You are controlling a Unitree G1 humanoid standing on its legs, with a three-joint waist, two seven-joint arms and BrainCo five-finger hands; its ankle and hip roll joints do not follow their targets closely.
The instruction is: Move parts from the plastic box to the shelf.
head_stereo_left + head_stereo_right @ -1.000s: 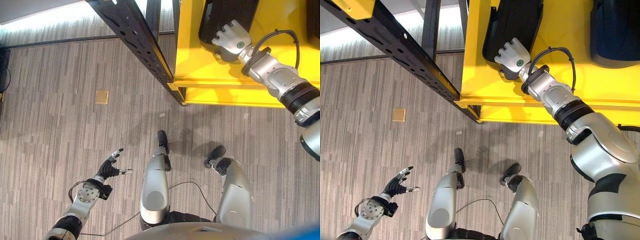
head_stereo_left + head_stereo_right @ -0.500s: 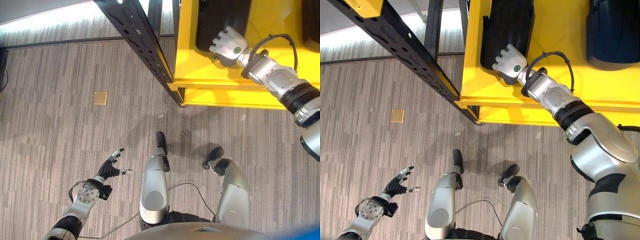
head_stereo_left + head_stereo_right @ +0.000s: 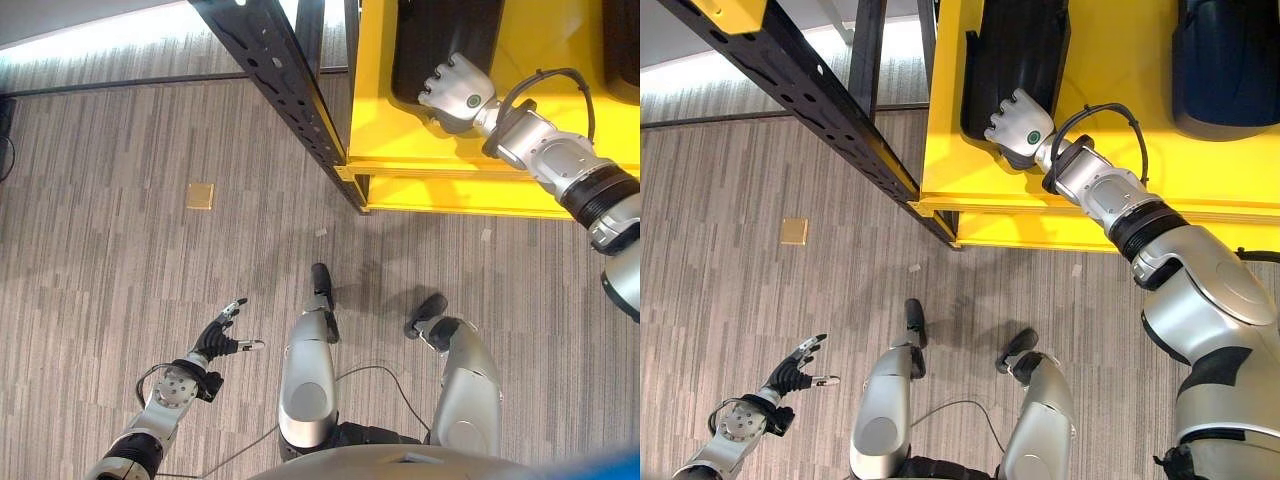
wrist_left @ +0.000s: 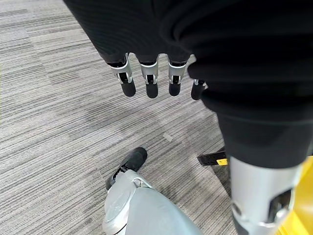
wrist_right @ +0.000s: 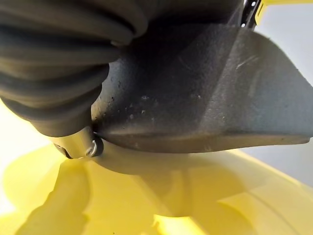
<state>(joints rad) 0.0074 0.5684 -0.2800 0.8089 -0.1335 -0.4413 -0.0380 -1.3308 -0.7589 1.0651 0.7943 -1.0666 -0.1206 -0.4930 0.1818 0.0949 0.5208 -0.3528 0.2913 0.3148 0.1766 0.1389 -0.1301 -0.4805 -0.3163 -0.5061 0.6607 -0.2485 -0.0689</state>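
Nearest, low on the left, the left hand (image 3: pixel 215 340) hangs over the grey striped carpet (image 3: pixel 120 230) with nothing in it; its fingers (image 4: pixel 150 83) are straight and spread, the thumb held out to the side, and the carpet shows between the dark tips; farther out on the carpet lies a small tan square plate (image 3: pixel 201 195), well apart from that hand and from everything else, and a scrap of pale litter (image 3: pixel 321 231) sits near the foot of the rack; beyond, a black perforated beam (image 3: pixel 275 80) runs diagonally from the far left down to the near corner of the yellow shelf (image 3: pixel 420 140), which fills the far right; on that shelf lies the black part (image 3: pixel 1015 45), a long dark moulded piece with its near end towards the shelf's front edge; the right hand (image 3: pixel 1018 127) rests on that near end, palm down over it, the arm reaching in from the right; its fingers are tucked under or behind the piece, so I cannot tell whether they are clamped on it or merely laid against it; from the wrist, the dark body of the piece hangs just above the yellow surface; farther right on the same shelf sits a dark blue part (image 3: pixel 1225 60), well apart from the black one.
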